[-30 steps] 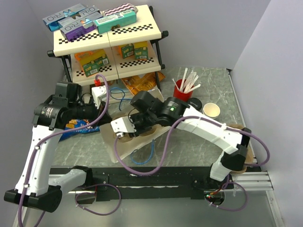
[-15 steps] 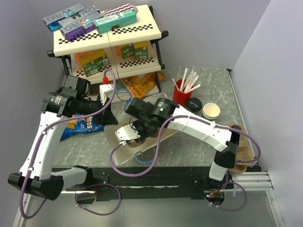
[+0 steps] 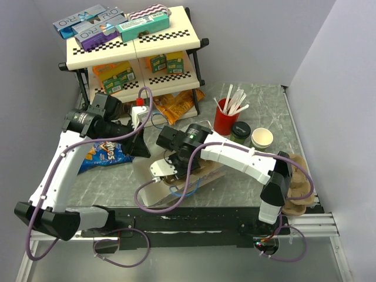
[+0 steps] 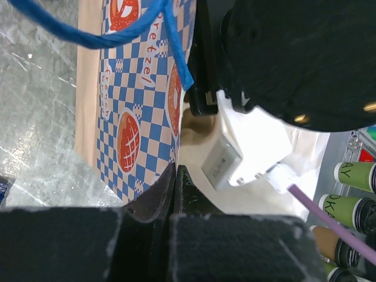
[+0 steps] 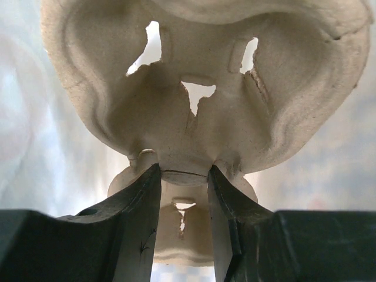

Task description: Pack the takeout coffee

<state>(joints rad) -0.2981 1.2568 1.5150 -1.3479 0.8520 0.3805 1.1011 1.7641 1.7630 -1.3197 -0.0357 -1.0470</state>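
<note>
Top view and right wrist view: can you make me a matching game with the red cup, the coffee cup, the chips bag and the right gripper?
Things:
1. red cup
2. takeout coffee
3. chips bag
4. right gripper

Matches:
A. blue
B. shut on a cardboard cup carrier
C. holds white sticks
D. green, with a black lid on top

Pairs: 1-C, 2-D, 3-A, 4-B

Top view: 1 grn cup (image 3: 241,131) (image 3: 262,138), 1 red cup (image 3: 224,122)
</note>
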